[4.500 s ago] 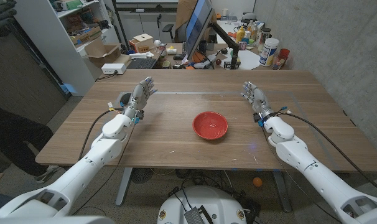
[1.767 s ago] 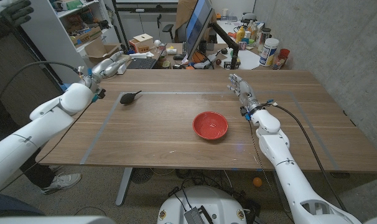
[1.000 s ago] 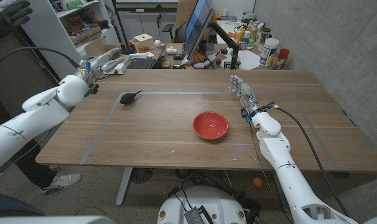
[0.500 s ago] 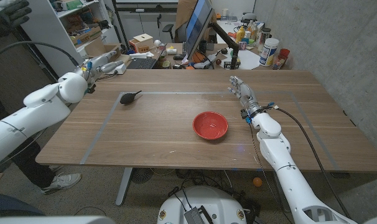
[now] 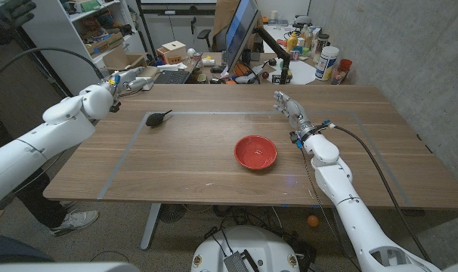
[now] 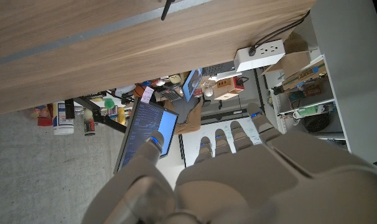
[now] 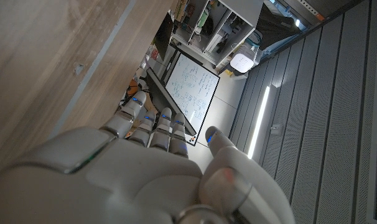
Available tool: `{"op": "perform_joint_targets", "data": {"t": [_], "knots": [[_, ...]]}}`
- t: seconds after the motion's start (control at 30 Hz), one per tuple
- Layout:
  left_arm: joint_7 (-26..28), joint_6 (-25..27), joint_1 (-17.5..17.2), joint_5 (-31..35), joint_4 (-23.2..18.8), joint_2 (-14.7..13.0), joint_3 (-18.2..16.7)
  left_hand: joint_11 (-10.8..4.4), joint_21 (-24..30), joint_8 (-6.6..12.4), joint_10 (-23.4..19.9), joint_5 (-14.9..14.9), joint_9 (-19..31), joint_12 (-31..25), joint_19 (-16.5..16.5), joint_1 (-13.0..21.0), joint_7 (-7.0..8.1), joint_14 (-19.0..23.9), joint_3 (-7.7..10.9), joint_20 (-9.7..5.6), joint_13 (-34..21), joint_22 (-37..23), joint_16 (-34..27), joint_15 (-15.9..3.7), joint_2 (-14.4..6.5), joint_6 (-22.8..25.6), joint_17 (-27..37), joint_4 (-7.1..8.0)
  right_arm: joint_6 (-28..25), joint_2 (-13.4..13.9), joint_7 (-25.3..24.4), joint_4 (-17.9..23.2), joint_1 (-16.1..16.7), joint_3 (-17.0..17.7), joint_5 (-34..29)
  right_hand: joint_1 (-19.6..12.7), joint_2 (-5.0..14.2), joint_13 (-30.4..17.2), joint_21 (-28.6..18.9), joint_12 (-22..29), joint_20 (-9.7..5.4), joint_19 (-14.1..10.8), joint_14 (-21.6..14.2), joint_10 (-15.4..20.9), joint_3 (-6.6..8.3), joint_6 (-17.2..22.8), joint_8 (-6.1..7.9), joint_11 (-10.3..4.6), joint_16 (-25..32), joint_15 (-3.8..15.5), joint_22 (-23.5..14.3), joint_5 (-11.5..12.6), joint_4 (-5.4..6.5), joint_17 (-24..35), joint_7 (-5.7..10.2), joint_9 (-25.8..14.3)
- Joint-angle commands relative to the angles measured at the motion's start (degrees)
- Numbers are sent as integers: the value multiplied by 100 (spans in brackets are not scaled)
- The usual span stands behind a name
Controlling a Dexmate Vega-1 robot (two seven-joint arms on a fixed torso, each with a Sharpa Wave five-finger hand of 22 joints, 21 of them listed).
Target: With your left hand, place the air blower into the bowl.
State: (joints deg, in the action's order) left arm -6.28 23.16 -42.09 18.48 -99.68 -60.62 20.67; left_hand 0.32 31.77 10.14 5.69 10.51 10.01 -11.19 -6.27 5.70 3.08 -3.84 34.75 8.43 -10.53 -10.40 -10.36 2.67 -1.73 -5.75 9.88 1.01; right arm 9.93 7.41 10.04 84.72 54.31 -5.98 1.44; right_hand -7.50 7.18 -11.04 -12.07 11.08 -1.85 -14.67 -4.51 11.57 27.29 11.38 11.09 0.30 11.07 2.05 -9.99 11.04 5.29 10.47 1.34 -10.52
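Though near edge, blower (image 5: 158, 118) w/ room

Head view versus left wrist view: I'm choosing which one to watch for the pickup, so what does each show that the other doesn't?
Head view alone: the whole black air blower, the red bowl and the right hand, fingers apart, holding nothing. Left wrist view alone: a close look along the left hand's palm side, its fingers extended and holding nothing. Both: the left hand at the table's far left corner, the wooden table and a white power strip.
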Motion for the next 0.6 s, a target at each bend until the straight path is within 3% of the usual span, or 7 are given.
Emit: {"op": "perform_joint_targets", "data": {"t": [0.03, 0.6], "knots": [[-688, 293, 538, 264, 334, 265, 469, 27, -15, -2, 51, -1, 12, -18, 11, 21, 2, -59, 8, 48, -35, -15, -6, 0, 79, -71, 8, -56, 97, 125, 59, -176, -245, -236, -146, 29, 72, -10, 12, 35, -27, 8, -6, 31, 38, 22, 13, -11, -14, 34, -26, 28, 10, 17, 4, -19], [-1094, 415, 1193, 539, 1221, 778, 1055, 43, -29, -1, 65, 7, 14, -24, 55, 24, 20, -52, -34, 74, -38, -19, -15, 10, 127, -144, 11, -109, 240, 265, 172, -302, -361, -404, -156, 41, 66, -10, 18, 32, -30, 16, -14, 30, 39, 34, 13, -2, -10, 32, -26, 29, 13, 15, 1, -19]]}}
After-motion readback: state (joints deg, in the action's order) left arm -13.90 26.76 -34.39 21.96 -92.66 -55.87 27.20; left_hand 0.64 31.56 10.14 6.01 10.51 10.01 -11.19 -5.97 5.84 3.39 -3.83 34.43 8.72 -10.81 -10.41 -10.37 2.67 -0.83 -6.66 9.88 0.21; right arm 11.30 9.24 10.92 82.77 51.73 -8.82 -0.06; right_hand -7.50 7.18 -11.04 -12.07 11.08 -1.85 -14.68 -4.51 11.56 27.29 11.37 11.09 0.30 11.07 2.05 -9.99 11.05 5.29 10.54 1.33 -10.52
